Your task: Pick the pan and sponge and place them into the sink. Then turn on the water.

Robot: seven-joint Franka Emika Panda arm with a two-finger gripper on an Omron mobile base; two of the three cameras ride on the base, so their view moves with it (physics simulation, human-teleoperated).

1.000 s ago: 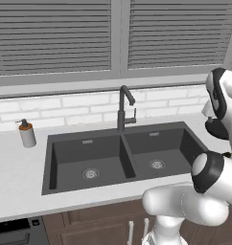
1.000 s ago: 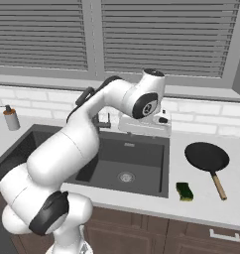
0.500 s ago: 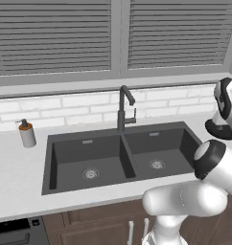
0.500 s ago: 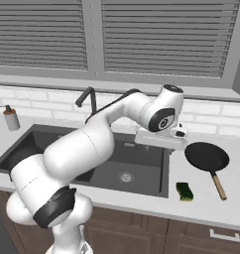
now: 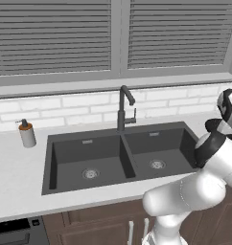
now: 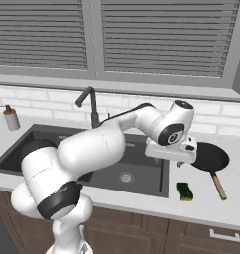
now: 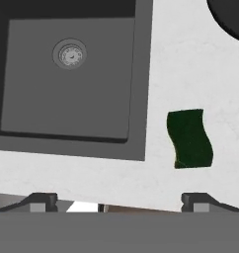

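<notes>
White counter [image 6: 206, 206], arm stretched right, claw [image 6: 184, 162] left of sponge [image 6: 184, 191], fingers apart

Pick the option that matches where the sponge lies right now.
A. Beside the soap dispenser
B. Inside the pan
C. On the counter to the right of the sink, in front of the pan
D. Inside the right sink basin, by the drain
C: in the right base view the sponge lies on the white counter right of the sink, nearer the front edge than the pan.
</notes>
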